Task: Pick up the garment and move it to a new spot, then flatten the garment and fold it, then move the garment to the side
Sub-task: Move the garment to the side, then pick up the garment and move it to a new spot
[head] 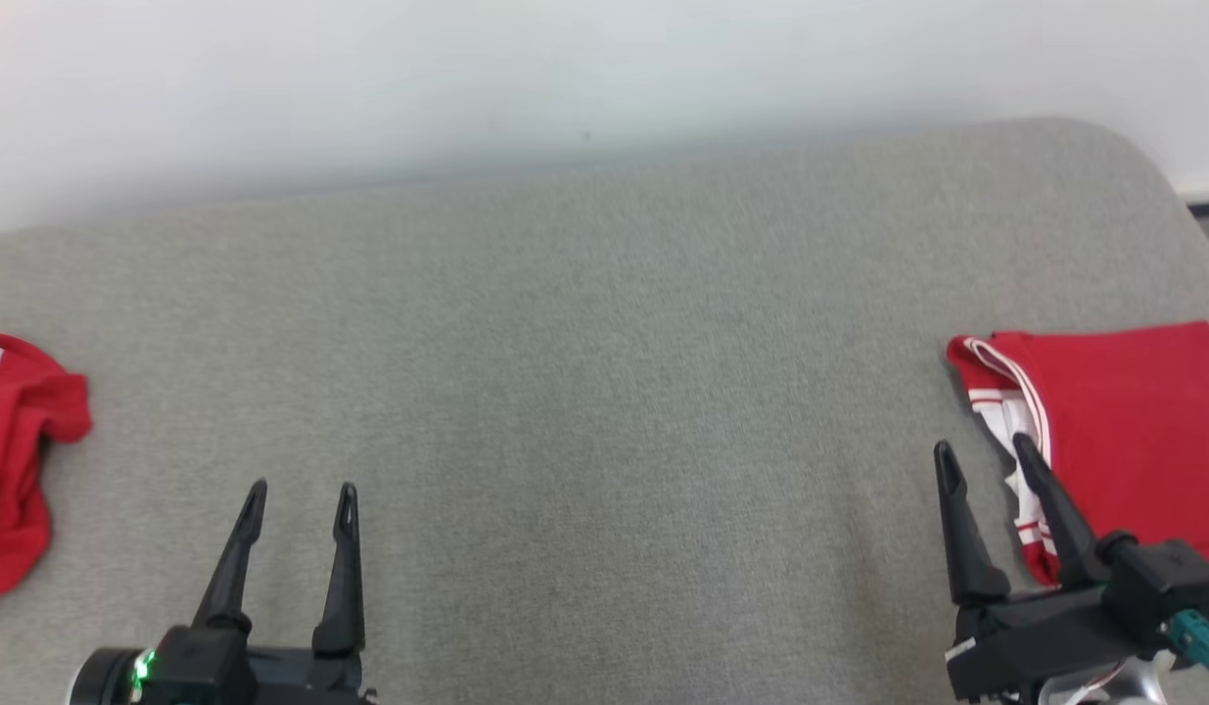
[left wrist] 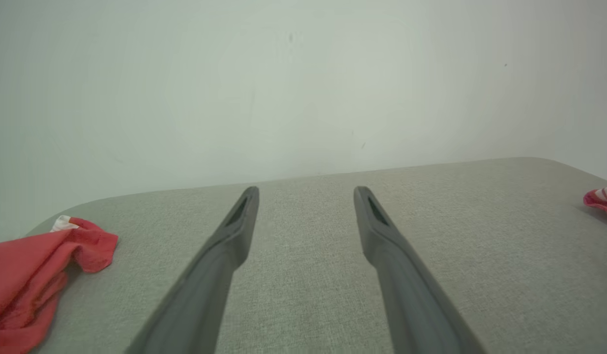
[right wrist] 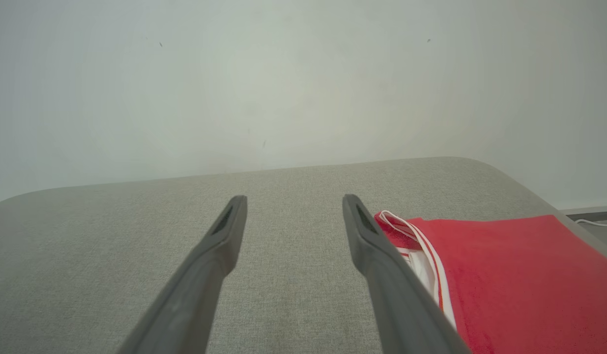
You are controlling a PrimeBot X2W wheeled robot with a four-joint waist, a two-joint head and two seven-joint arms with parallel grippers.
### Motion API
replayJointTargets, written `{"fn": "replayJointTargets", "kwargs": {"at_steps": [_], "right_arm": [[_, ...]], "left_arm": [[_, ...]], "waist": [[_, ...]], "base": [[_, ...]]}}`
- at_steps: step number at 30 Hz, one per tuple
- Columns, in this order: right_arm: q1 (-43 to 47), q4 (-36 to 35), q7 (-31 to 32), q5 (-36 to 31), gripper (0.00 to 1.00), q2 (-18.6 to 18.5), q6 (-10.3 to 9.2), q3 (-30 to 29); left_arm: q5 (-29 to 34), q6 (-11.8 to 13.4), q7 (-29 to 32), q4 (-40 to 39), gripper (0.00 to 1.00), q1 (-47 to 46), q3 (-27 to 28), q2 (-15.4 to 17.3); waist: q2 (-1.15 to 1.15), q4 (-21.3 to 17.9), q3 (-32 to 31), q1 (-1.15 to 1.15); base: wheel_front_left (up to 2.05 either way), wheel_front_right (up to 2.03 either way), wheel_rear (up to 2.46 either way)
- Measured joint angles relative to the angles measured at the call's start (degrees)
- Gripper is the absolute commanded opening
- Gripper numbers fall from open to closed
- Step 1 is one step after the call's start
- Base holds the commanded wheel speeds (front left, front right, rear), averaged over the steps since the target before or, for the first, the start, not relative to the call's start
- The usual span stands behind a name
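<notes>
A folded red garment [head: 1123,431] with red-and-white striped trim lies flat at the right edge of the grey surface; it also appears in the right wrist view [right wrist: 519,280]. My right gripper [head: 988,455] is open, its right finger over the garment's striped edge, nothing between the fingers. A crumpled red garment [head: 17,460] sits at the far left edge, also in the left wrist view [left wrist: 33,280]. My left gripper [head: 302,492] stands open and empty near the front, to the right of the crumpled piece and apart from it.
The grey fabric-covered surface [head: 584,372] has rounded far corners and meets a pale wall [head: 565,69] behind. A strip of floor with a white cable [right wrist: 595,222] shows past the right edge. Bare fabric lies between the two garments.
</notes>
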Motion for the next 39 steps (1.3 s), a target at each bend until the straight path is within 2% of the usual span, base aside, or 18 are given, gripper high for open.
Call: {"fn": "replayJointTargets", "kwargs": {"at_steps": [14, 39], "right_arm": [[6.95, -2.29, 3.09, -2.70, 1.00, 1.90, 0.00, -2.03], [7.94, -3.58, 3.67, -3.26, 1.00, 2.56, 0.00, -2.41]], "left_arm": [[-0.98, 0.08, 0.55, 2.37, 1.00, 4.88, -0.13, 1.09], [-1.65, 1.32, 1.45, 2.46, 1.00, 5.42, -0.26, 1.38]], "waist": [[0.00, 1.81, -7.65, 0.00], [0.00, 3.47, -8.47, 0.01]], "base": [[0.00, 0.00, 0.00], [0.00, 0.00, 0.00]]}}
